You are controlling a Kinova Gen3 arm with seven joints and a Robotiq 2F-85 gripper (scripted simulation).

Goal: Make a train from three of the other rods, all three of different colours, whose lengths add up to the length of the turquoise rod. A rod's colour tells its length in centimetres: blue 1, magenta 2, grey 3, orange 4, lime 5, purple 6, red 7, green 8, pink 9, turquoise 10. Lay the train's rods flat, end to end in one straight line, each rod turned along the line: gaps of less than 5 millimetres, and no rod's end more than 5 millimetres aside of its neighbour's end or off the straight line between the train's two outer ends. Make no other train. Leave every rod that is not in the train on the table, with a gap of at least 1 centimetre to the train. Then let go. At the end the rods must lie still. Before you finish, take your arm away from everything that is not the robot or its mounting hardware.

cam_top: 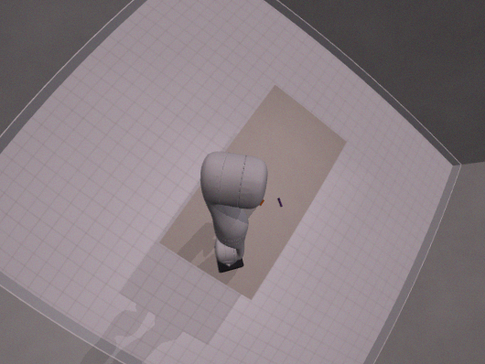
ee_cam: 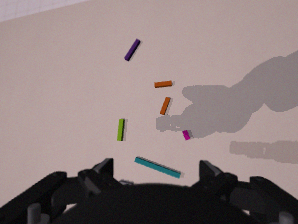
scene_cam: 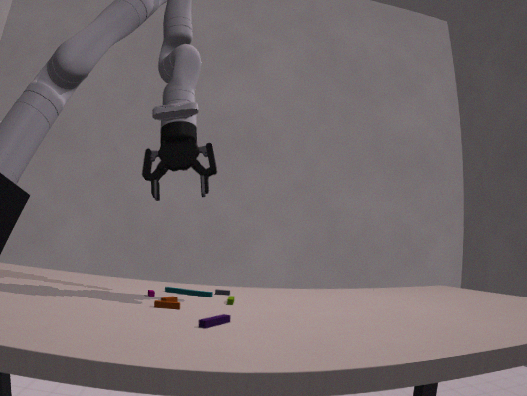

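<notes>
My gripper [scene_cam: 179, 191] hangs open and empty high above the table, over the group of rods. In the side view the turquoise rod [scene_cam: 188, 292] lies flat at the back, with a grey rod [scene_cam: 222, 292] just right of it. A magenta rod [scene_cam: 151, 293], two orange rods [scene_cam: 167, 304], a lime rod [scene_cam: 230, 299] and a purple rod [scene_cam: 214, 320] lie apart from one another. In the wrist view the turquoise rod [ee_cam: 157, 167] is nearest, then the lime rod [ee_cam: 120, 129], the magenta rod [ee_cam: 186, 134], the two orange rods [ee_cam: 165, 105] [ee_cam: 163, 84] and the purple rod [ee_cam: 132, 49] farthest. The grey rod is mostly hidden there.
The table [scene_cam: 298, 323] stretches wide to the right of the rods. In the overhead view the arm [cam_top: 233, 183] covers most rods; only the purple rod [cam_top: 279, 202] and an orange tip [cam_top: 262, 201] show. The arm's shadow [ee_cam: 235, 100] falls beside the rods.
</notes>
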